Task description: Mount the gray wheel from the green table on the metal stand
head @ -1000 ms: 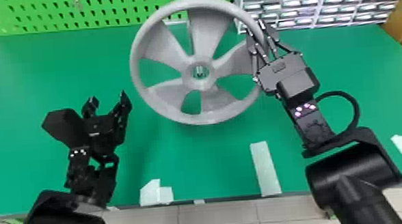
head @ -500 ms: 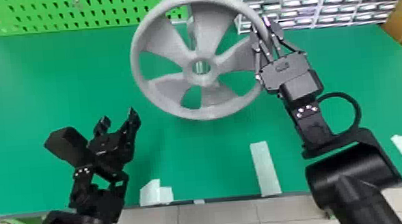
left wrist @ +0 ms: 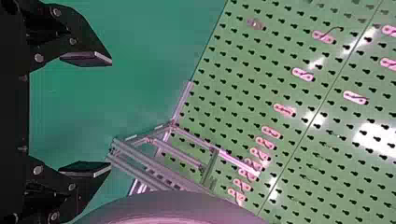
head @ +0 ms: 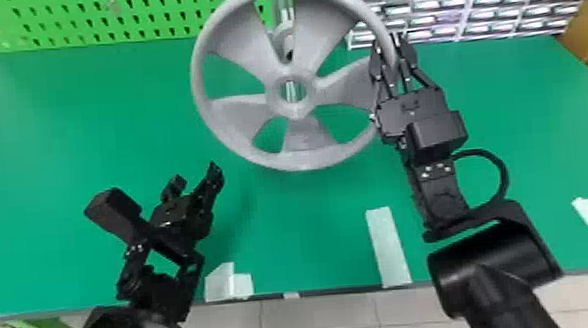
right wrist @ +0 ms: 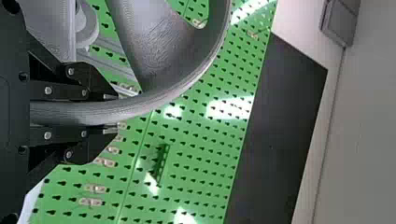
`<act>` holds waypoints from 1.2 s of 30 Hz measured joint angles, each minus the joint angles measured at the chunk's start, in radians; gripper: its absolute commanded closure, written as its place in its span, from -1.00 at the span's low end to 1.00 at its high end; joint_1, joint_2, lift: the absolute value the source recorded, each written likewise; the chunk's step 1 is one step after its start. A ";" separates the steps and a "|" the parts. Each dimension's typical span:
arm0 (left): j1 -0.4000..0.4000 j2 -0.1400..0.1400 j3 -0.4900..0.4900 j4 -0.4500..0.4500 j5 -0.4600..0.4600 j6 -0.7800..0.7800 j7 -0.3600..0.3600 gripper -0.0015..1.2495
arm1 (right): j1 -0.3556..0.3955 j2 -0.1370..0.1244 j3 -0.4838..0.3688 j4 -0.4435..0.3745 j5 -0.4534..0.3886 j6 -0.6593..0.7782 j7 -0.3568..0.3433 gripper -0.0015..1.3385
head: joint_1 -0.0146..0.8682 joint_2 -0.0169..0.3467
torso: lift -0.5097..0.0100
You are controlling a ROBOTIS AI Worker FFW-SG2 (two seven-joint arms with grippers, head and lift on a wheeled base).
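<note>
Pinching the gray wheel (head: 306, 136) by its edge, the right gripper (head: 392, 47) in the head view has it directly leftward — round, no long axis (its axle line seems aimed toward the metal stand (head: 284, 11), left and beyond). Left wrist view: the left gripper (left wrist: 111, 114), farther from the wheel, spreads empty; right wrist view: wheel clamped.

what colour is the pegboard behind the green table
The pegboard is bright green, best seen in the head view.

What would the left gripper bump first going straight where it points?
The left gripper would probably meet the metal stand, or the green pegboard behind it. The gray wheel seems off to one side, though depth is unclear.
</note>
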 measured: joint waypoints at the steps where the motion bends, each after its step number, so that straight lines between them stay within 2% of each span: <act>1: -0.008 0.000 -0.006 0.011 0.011 -0.004 -0.010 -0.29 | 0.000 0.002 0.003 0.004 -0.006 -0.001 -0.008 0.64 | 1.00 -0.62 | 0.60; 8: -0.068 0.000 -0.059 0.084 0.101 -0.022 -0.061 -0.34 | -0.002 0.012 0.021 0.031 -0.042 -0.008 -0.031 0.64 | 1.00 -0.62 | 0.60; 17: -0.103 0.000 -0.102 0.104 0.171 -0.024 -0.101 -0.37 | -0.015 0.017 0.030 0.053 -0.054 -0.025 -0.039 0.64 | 1.00 -0.62 | 0.60; 27: -0.152 -0.002 -0.138 0.128 0.206 -0.024 -0.133 -0.36 | -0.022 0.020 0.035 0.062 -0.055 -0.041 -0.045 0.64 | 1.00 -0.62 | 0.60; 36: -0.175 -0.018 -0.140 0.160 0.228 -0.022 -0.189 -0.33 | -0.024 0.022 0.036 0.067 -0.056 -0.048 -0.052 0.64 | 1.00 -0.62 | 0.60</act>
